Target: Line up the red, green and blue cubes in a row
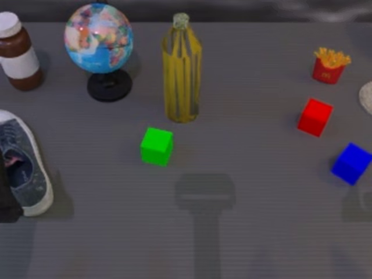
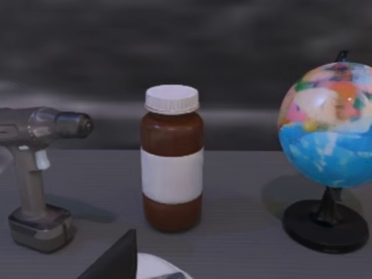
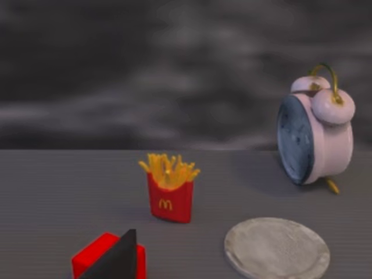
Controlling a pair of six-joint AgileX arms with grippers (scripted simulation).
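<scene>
- Nearest the overhead cam, low in its picture: blue cube (image 1: 351,163) at the table's right edge, w/ red cube (image 1: 315,117) just up-left of it, close but apart.
- Green cube (image 1: 156,146) sits alone mid-table, well apart from the other two, just below the yellow bottle (image 1: 182,68).
- Cubes aren't in a row: red & blue paired at right, green off to the left.
- Right wrist cam catches only the red cube's top at its lower edge, part hidden by a dark wedge of that arm's own hardware; blue & green don't show there.
- Same cam shows fries carton (image 3: 170,188), a grey round plate (image 3: 276,248) & a pink alarm clock (image 3: 315,135); overhead has the carton, just a sliver of plate, no clock.
- Left wrist cam: brown jar (image 2: 172,158), globe (image 2: 329,151) & a drill (image 2: 36,174); drill isn't in the overhead view.
- Overhead shows a sneaker (image 1: 22,164) at left edge; left wrist cam catches just a bit of it at its lower edge.
- Neither gripper's fingers can be made out in any view; can't tell open or closed, or holding anything.
</scene>
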